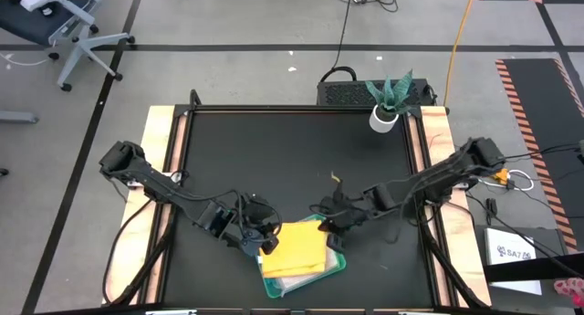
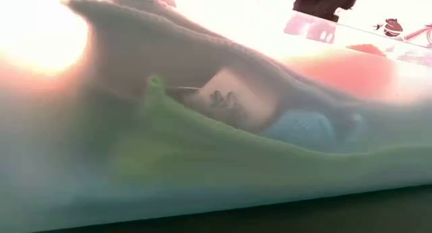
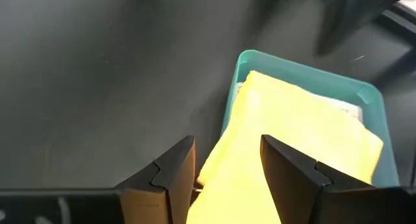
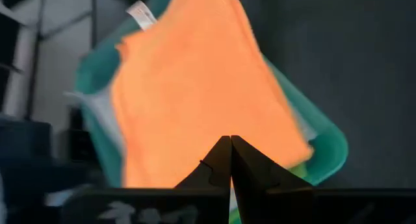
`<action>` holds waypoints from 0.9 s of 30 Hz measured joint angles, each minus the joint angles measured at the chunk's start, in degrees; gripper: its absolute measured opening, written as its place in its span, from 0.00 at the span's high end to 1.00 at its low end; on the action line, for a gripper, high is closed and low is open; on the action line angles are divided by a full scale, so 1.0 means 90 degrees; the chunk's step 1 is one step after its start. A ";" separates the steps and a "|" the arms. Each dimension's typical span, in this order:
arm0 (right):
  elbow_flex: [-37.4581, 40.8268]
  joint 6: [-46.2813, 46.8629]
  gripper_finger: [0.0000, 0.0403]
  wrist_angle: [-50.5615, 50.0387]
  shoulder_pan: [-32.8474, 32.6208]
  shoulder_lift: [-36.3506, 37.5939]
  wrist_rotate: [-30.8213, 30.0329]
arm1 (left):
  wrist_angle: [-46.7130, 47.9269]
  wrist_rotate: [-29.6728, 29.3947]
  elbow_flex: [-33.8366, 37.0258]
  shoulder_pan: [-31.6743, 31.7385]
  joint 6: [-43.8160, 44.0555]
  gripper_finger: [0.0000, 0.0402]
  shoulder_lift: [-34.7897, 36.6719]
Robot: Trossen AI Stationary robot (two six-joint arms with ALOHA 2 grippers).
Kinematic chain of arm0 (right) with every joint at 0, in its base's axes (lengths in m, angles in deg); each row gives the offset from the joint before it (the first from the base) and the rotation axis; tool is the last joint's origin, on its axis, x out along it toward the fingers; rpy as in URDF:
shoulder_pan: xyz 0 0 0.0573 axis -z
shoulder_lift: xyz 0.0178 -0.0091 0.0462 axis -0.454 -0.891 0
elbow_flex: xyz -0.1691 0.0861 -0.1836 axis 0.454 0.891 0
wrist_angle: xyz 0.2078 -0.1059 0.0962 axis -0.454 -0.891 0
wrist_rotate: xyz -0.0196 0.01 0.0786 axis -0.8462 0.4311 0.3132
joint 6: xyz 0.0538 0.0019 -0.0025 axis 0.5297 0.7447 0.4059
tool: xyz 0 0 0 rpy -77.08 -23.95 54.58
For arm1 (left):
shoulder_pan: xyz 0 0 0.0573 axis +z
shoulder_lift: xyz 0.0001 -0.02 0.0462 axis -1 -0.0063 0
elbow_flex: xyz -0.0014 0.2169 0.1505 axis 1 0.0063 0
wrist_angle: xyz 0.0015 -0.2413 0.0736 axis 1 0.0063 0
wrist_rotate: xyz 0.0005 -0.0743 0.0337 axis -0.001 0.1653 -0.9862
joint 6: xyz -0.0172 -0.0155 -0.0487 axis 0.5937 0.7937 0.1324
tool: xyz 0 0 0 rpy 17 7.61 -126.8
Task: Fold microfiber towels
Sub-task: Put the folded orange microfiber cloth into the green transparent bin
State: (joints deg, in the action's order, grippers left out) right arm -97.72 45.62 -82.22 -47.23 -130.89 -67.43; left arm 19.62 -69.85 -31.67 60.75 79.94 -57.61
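Observation:
A yellow-orange towel (image 1: 294, 249) lies folded on top of a stack in the teal tray (image 1: 338, 263) near the table's front edge. A pale towel (image 1: 290, 284) shows under it. My left gripper (image 1: 266, 245) is open at the towel's left side. In the left wrist view its fingers (image 3: 170, 178) stand on either side of the towel's near corner (image 3: 227, 178); whether they touch it I cannot tell. My right gripper (image 1: 327, 225) is shut with nothing in it, just past the tray's far right corner and above the towel (image 4: 201, 87). Green, grey and blue cloth (image 2: 202, 159) fills the low view.
A potted plant (image 1: 391, 100) stands at the table's far right corner. The black mat (image 1: 274, 160) beyond the tray is open room. Wooden strips (image 1: 160, 160) run along the table's left and right sides. Cloth close to the lens blocks the low view.

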 joint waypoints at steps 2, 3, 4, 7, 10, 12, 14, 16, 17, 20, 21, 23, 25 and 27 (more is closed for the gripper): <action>0.0000 0.0348 1.00 -0.0066 -0.0125 0.0177 -0.0005 | 0.0066 -0.0003 0.0000 0.0007 -0.0009 0.56 0.0000; 0.0000 0.0506 1.00 -0.0085 -0.0191 0.0236 -0.0005 | 0.0095 -0.0003 0.0000 0.0009 -0.0009 0.56 0.0000; 0.0000 0.0649 1.00 -0.0109 -0.0252 0.0273 0.0001 | 0.0122 -0.0003 0.0000 0.0012 -0.0012 0.56 0.0000; 0.0000 0.1016 1.00 -0.0159 -0.0384 0.0296 0.0440 | 0.0136 -0.0005 0.0000 0.0037 -0.0064 0.56 0.0000; 0.0000 0.1302 1.00 -0.0345 -0.0514 0.0202 0.0801 | 0.0159 -0.0039 0.0000 0.0076 -0.0121 0.57 0.0000; 0.0000 0.1482 0.98 -0.0467 -0.0596 0.0089 0.1001 | 0.0159 -0.0062 0.0000 0.0130 -0.0254 0.56 0.0000; 0.0000 0.1743 0.94 -0.0434 -0.0659 -0.0010 0.1257 | 0.0156 -0.0059 0.0000 0.0186 -0.0361 0.57 0.0000; 0.0000 0.2008 0.89 -0.0399 -0.0703 -0.0117 0.1401 | 0.0156 -0.0059 0.0000 0.0229 -0.0465 0.56 0.0000; 0.0000 0.2154 0.86 -0.0396 -0.0720 -0.0159 0.1444 | 0.0156 -0.0059 0.0000 0.0252 -0.0542 0.57 0.0000; 0.0000 0.2644 0.78 -0.0268 -0.0711 -0.0332 0.1396 | 0.0183 -0.0056 0.0000 0.0316 -0.0784 0.56 0.0000; 0.0000 0.2823 0.75 -0.0181 -0.0704 -0.0386 0.1337 | 0.0214 -0.0054 0.0000 0.0345 -0.0855 0.57 0.0000; 0.0000 0.3140 0.71 0.0200 -0.0669 -0.0551 0.1323 | 0.0263 -0.0046 0.0000 0.0384 -0.0973 0.56 0.0000; 0.0000 0.3357 0.67 0.0643 -0.0664 -0.0717 0.1317 | 0.0281 -0.0002 0.0000 0.0432 -0.1093 0.57 0.0000; 0.0000 0.3494 0.66 0.1093 -0.0658 -0.0897 0.1311 | 0.0286 -0.0003 0.0000 0.0441 -0.1212 0.56 0.0000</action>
State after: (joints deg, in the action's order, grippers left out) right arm -97.72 77.07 -72.38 -53.15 -138.96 -55.64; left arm 22.19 -69.88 -31.67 64.72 69.03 -57.61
